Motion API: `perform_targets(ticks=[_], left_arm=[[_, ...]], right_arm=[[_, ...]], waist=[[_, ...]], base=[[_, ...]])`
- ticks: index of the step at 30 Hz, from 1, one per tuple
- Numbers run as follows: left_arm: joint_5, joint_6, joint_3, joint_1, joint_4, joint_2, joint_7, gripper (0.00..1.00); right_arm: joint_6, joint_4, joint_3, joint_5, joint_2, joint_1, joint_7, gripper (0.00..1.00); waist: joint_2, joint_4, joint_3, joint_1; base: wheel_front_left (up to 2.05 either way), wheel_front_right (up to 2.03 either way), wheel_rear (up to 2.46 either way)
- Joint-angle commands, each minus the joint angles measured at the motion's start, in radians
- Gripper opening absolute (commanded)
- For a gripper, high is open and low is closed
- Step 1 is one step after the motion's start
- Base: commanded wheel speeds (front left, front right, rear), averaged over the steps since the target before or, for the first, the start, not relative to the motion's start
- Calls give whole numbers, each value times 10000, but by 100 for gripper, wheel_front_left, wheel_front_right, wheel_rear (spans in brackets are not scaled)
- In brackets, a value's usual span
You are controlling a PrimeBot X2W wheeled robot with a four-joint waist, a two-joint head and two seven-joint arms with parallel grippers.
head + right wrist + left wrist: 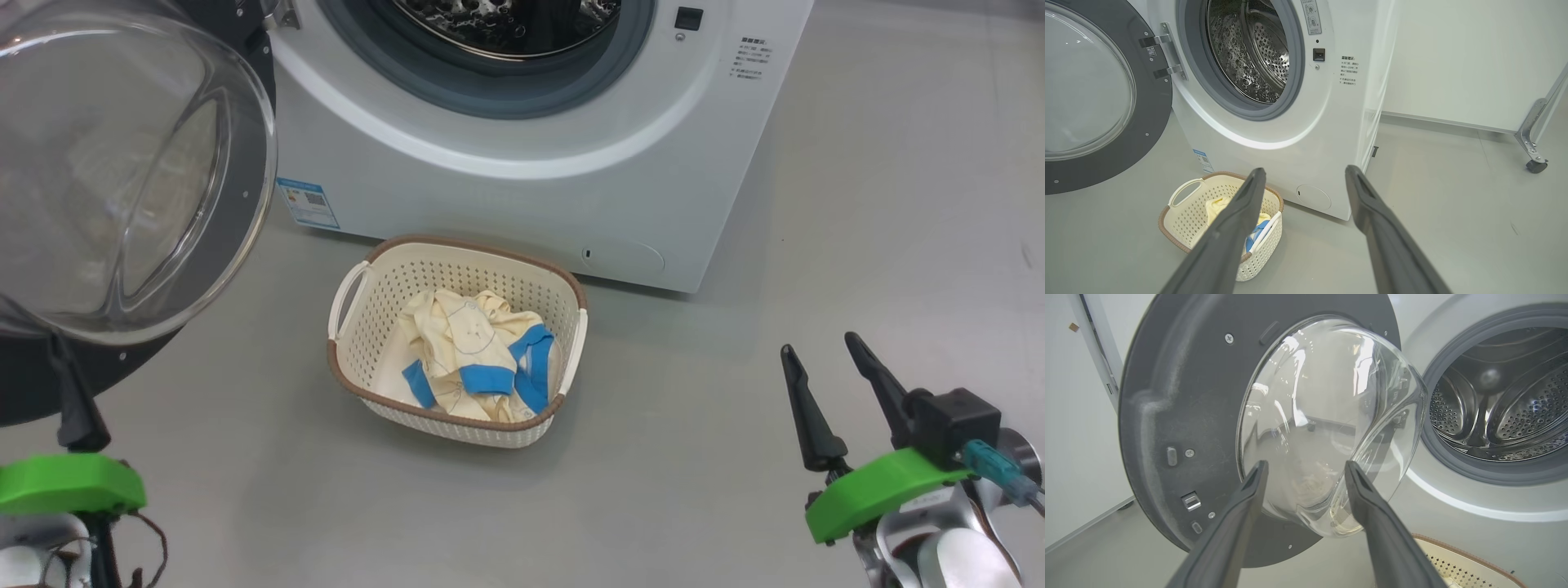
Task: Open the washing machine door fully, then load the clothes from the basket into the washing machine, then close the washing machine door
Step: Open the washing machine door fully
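I see the door (122,180) swung open at the left of the washer (506,196). The basket (457,245) stands on the floor (694,457) just in front of the washer, with the clothes (469,351) inside it. Left gripper (1304,463): fingers spread, empty, facing the door glass. Right gripper (819,343): fingers spread, empty, well right of the basket.

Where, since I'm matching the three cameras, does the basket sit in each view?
Head view: the basket sits at centre.
Left wrist view: bottom right corner, cut off by the edge.
Right wrist view: lower left, partly behind the right gripper.
Shared landmark: the washing machine door.
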Motion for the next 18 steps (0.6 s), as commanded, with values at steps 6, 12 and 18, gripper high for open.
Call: perform_targets(ticks=[6,12,18], left_arm=[[405,257,-262,377,-1834,45,308,100],[569,209,-754,649,-2488,-92,423,100],[619,82,-1226,739,-2628,-257,530,100]], right_arm=[[-29,-401,84,-150,-56,-316,-85,100],[-29,-352,129,-155,-56,-401,-140,100],[-29,-313,186,-130,-56,-423,-211,100]], waist=[[0,-200,115,1],[0,-524,104,1],[0,-973,115,1]], base=[[0,0,0],[0,0,0],[0,0,0]])
